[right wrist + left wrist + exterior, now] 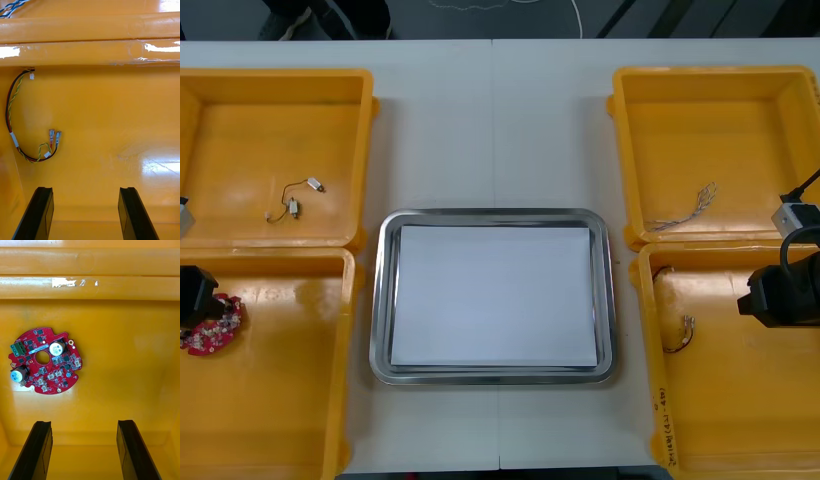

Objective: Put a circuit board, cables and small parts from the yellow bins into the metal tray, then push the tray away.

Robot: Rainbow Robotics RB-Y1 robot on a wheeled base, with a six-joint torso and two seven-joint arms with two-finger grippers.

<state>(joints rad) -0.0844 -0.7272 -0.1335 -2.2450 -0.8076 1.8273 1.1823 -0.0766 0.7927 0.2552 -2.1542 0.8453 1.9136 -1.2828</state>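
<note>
A round red circuit board (215, 325) (45, 360) lies flat in the near left yellow bin (280, 400). My left gripper (190, 295) (84, 450) hovers over that bin right beside the board, open, with nothing between its fingers. A red and yellow cable (677, 333) (14, 139) curls on the floor of the near right yellow bin (740, 420). My right gripper (780, 295) (86, 213) hangs open over that bin, the cable lying ahead of its fingers and off to one side. The metal tray (380, 300), white inside, sits in the middle with nothing in it.
The far left yellow bin (275, 80) holds small metal parts (295, 200) joined by thin wire. A twisted blue and white cable (690, 208) (9, 9) lies in the far right yellow bin (710, 80). Bin walls stand close on both sides of the tray.
</note>
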